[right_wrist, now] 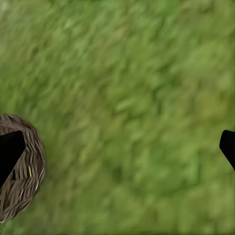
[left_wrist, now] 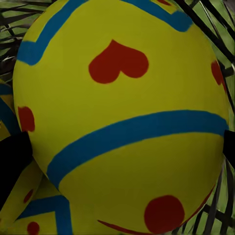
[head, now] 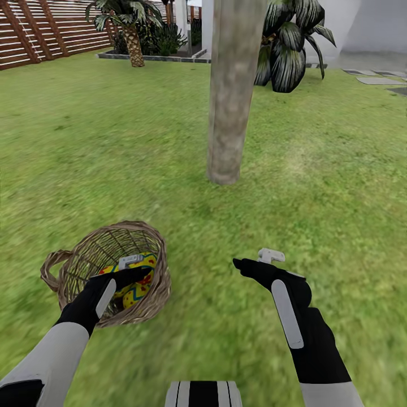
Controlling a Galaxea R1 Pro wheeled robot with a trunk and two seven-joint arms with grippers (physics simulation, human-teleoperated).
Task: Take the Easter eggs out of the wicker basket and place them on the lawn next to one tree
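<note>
Head view, lower left: left gripper [head: 133, 270] sat inside the wicker basket [head: 85, 257] with fingers spread around an egg [left_wrist: 122, 117], right gripper [head: 257, 263] empty, fingers apart over lawn [head: 316, 186]; risk: round shell squirting out on closing.

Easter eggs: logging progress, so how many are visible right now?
2 for certain, both inside the woven tan wicker basket: one yellow egg with blue bands at the left gripper, another beside it. A third may be hidden.
</note>
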